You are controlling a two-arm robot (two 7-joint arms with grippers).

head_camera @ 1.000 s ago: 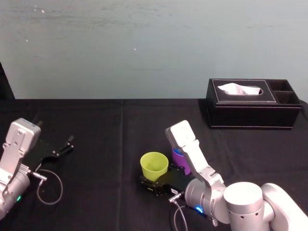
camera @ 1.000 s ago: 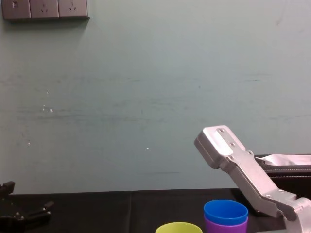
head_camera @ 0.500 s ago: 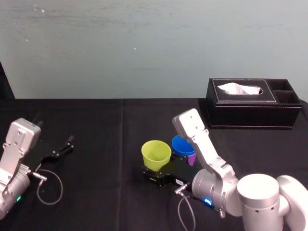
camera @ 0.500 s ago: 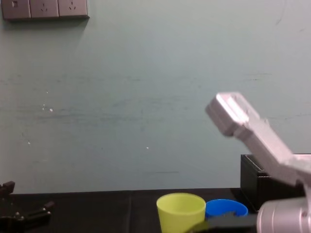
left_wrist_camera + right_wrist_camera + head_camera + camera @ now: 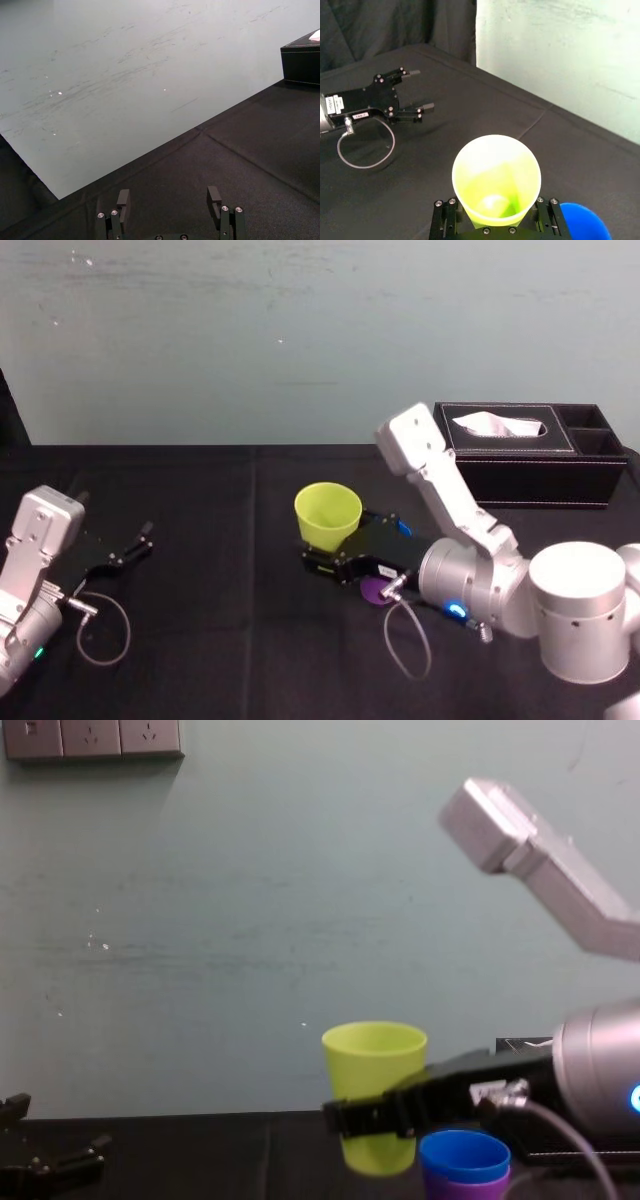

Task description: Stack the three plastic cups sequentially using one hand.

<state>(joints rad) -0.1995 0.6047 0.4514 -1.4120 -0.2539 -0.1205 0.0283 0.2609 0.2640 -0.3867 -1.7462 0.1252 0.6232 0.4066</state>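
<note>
Soft, even indoor light; pale wall (image 5: 300, 340) bright, black desk (image 5: 200, 640) dark, shadows weak, yellow-green cup (image 5: 496, 175) brightly lit inside.

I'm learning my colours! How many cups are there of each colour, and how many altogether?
Yellow-green cup: 1, held up off the table by the right pincer
Blue cup: 1, sitting inside the purple one
Purple cup: 1
Total: 3 cups
The left pincer is held open above the table, far from the cups.
</note>
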